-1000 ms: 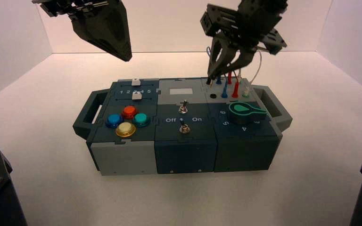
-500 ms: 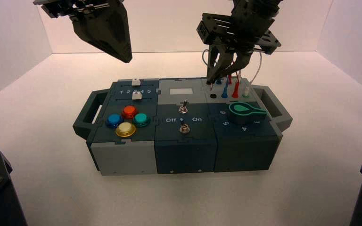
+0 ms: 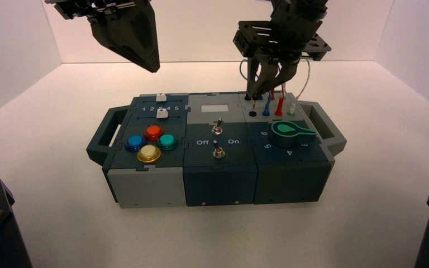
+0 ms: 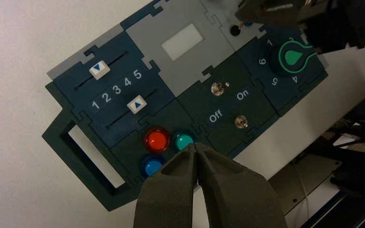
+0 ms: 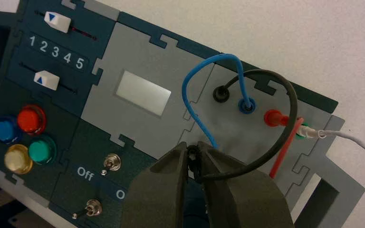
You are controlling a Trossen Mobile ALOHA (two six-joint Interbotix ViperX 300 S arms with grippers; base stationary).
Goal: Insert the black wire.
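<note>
One black wire (image 5: 291, 99): looping at the far right part of the box, one plug seated in the far black socket (image 5: 221, 94), the other end in the right gripper
Right gripper (image 5: 193, 151): closed on the black wire's free plug, over the light grey wire panel (image 5: 265, 135)
Pin tip (image 3: 253, 104): bare, pointing down just above the near black socket (image 3: 252, 114); whether it touches the rim, I cannot tell
Blue wire (image 5: 186, 88): right of the black sockets, its far plug seated
Red wire (image 5: 285, 152): next to the right, its far plug seated
White wire (image 5: 356, 138): rightmost, arching up from the panel
Knob (image 4: 292, 57): green-outlined, near right, nearer than the wire panel
Switches (image 4: 217, 88): two, middle of the box, by "Off" and "On"
Sliders (image 4: 100, 70): two, white, far left
Buttons (image 4: 157, 139): red, blue, green and yellow, near left
Left gripper (image 4: 194, 148): idle, fingers together, raised above the left part of the box
</note>
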